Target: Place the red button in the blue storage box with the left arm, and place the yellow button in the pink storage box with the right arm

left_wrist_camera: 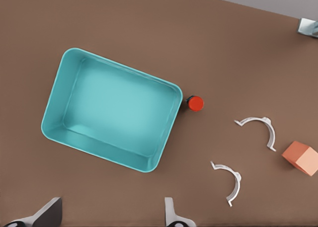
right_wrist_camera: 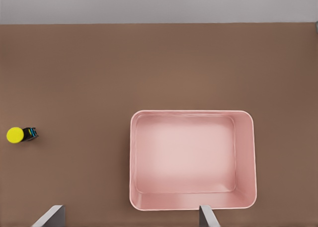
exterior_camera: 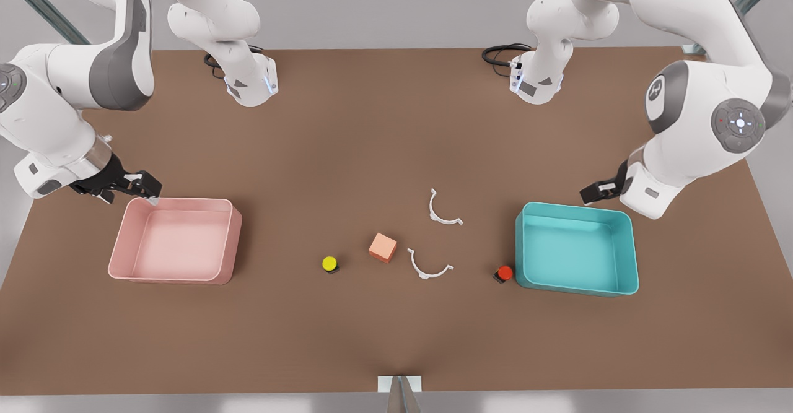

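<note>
The red button [exterior_camera: 505, 272] [left_wrist_camera: 195, 103] rests on the table against the blue storage box [exterior_camera: 576, 287] [left_wrist_camera: 112, 108], on the side toward the table's middle. The yellow button [exterior_camera: 329, 264] [right_wrist_camera: 16, 134] sits near the table's middle, well apart from the pink storage box [exterior_camera: 176, 239] [right_wrist_camera: 184, 152] at the front view's left. Both boxes hold nothing. My left gripper [exterior_camera: 598, 191] [left_wrist_camera: 112, 214] hovers open at the blue box's back edge. My right gripper [exterior_camera: 145, 193] [right_wrist_camera: 129, 217] hovers open over the pink box's back left corner.
A salmon-orange cube [exterior_camera: 383, 247] [left_wrist_camera: 300, 157] stands between the two buttons. Two white curved clips [exterior_camera: 441, 208] [exterior_camera: 427, 265] lie just to its right in the front view. Black cables [exterior_camera: 502, 54] lie by the arm bases at the back.
</note>
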Available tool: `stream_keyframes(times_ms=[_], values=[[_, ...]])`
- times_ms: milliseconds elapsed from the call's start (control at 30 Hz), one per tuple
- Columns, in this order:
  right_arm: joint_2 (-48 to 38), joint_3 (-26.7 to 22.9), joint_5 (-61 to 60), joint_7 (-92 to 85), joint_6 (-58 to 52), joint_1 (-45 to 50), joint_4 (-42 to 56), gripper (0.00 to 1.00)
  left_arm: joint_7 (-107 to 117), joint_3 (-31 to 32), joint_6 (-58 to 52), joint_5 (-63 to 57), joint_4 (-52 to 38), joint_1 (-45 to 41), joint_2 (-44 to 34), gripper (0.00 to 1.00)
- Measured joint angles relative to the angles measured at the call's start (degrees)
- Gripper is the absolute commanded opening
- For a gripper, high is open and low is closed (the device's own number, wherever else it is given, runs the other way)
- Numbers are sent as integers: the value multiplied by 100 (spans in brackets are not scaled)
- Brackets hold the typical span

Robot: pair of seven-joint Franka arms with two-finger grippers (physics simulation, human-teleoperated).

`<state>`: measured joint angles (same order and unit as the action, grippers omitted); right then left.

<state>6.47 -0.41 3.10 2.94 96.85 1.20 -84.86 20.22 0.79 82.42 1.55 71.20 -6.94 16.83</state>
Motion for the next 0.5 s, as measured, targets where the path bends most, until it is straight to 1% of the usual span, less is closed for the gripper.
stream_keyframes(times_ms=[67, 133, 267, 400, 500], values=[[6, 4, 1, -7, 1, -14, 1, 100, -233, 24, -14, 12, 1, -35, 108, 100], [11, 9, 3, -10, 8, -19, 5, 100, -659, 43, 129, 2, 0, -404, 505, 100], [263, 161, 10, -8, 116, 25, 14, 100, -1788, 53, 1249, -258, 89, -934, 1330, 100], [1159, 265, 30, 132, 507, 685, 81, 100, -2997, 33, 2695, -377, 288, -973, 1982, 100], [2002, 351, 45, 302, 875, 1050, 325, 100, -3806, 35, 3497, -398, 303, -971, 2324, 100]])
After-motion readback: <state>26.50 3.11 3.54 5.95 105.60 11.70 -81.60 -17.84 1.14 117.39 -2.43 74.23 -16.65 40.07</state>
